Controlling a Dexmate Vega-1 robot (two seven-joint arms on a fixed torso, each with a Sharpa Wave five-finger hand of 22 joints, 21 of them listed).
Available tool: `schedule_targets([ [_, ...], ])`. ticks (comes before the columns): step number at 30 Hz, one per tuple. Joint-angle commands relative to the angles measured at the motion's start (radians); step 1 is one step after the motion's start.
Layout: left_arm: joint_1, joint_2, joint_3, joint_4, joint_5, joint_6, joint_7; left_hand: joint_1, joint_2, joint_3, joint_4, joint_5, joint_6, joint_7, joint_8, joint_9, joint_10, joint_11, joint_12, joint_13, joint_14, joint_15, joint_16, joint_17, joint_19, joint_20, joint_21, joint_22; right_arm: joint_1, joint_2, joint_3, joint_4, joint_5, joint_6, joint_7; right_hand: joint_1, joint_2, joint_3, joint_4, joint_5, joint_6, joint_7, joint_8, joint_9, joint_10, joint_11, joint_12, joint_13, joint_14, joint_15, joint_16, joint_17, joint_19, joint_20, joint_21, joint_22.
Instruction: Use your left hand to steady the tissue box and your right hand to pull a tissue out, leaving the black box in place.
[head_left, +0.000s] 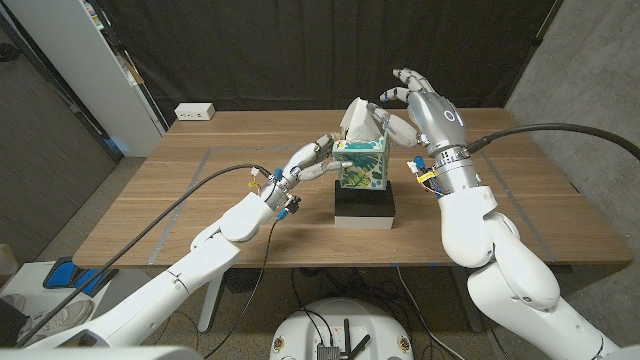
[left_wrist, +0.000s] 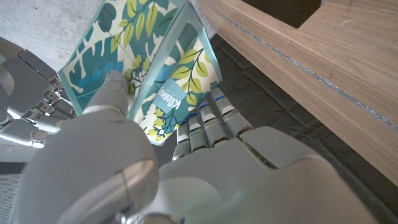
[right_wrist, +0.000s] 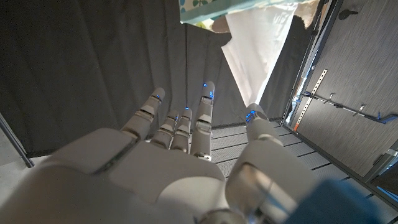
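Tissue box (head_left: 362, 163), leaf print, held in air above black box (head_left: 364, 206) at bench (head_left: 190, 200) centre. Left hand (head_left: 308, 162) grips tissue box from its 9 o'clock side, thumb and fingers (left_wrist: 208, 121) pressed on its walls. Tissue (head_left: 357, 117) sticks up from box top. Right hand (head_left: 412, 103) at box's 1 o'clock, raised above it, fingers spread, tips beside tissue; whether it pinches tissue cannot tell. White power strip (head_left: 195, 112) at bench's 11 o'clock edge.

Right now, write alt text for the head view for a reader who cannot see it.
A robot's left hand presses the side of a leaf-patterned tissue box held in the air above a black box on a wooden table. Its right hand hovers above, fingers beside the white tissue sticking up from the top.
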Motion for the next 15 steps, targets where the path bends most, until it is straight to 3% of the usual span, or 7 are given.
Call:
schedule_targets([
  [1, 0.012, 0.003, -0.002, -0.018, 0.010, 0.010, 0.009, -0.008, 0.003, 0.009, -0.002, 0.008, 0.002, -0.005, 0.005, 0.001, 0.000, 0.000, -0.003, 0.005, -0.002, -0.041, 0.001, 0.002, 0.000, -0.002, 0.001, 0.004, -0.038, -0.012, 0.025, -0.021, 0.020, 0.012, -0.013, 0.035, -0.010, 0.006, -0.005, -0.002, 0.036, 0.006, 0.024, 0.012, 0.023, -0.001, 0.010, 0.006, 0.014, 0.002, -0.004, -0.001, 0.015, -0.003, 0.003, 0.002],
  [5, 0.010, 0.001, 0.000, -0.015, 0.008, 0.008, 0.005, -0.010, 0.003, 0.008, -0.002, 0.007, 0.002, -0.004, 0.006, 0.001, 0.001, -0.002, -0.002, 0.005, -0.002, -0.041, 0.002, 0.003, 0.000, -0.003, 0.001, 0.004, -0.043, -0.016, 0.014, -0.021, -0.014, 0.012, -0.026, 0.084, -0.027, 0.012, -0.008, -0.005, 0.076, -0.006, 0.056, 0.027, 0.051, -0.008, 0.013, 0.007, 0.026, -0.001, -0.002, -0.003, 0.030, -0.008, 0.006, 0.002],
  [11, 0.010, 0.001, -0.001, -0.015, 0.012, 0.009, 0.007, -0.011, 0.004, 0.010, -0.002, 0.008, 0.002, -0.004, 0.006, 0.001, 0.001, -0.002, -0.002, 0.005, -0.002, -0.040, 0.002, 0.003, 0.000, -0.002, 0.001, 0.004, -0.043, -0.010, 0.007, -0.014, -0.035, 0.022, -0.040, 0.179, -0.046, 0.029, -0.010, -0.011, 0.108, -0.030, 0.101, 0.056, 0.082, -0.022, 0.011, 0.009, 0.047, -0.010, 0.002, -0.004, 0.061, -0.036, 0.012, 0.001],
  [15, 0.009, 0.002, -0.001, -0.014, 0.004, 0.011, 0.002, -0.009, 0.003, 0.011, -0.003, 0.008, 0.002, -0.004, 0.006, 0.000, 0.001, 0.000, -0.002, 0.005, -0.003, -0.040, 0.001, 0.002, 0.000, -0.002, 0.001, 0.004, -0.040, -0.006, 0.008, -0.004, -0.029, 0.039, -0.056, 0.257, -0.054, 0.041, -0.007, -0.015, 0.161, -0.049, 0.154, 0.084, 0.108, -0.033, 0.010, 0.010, 0.063, -0.023, 0.006, -0.002, 0.081, -0.050, 0.015, 0.001],
])
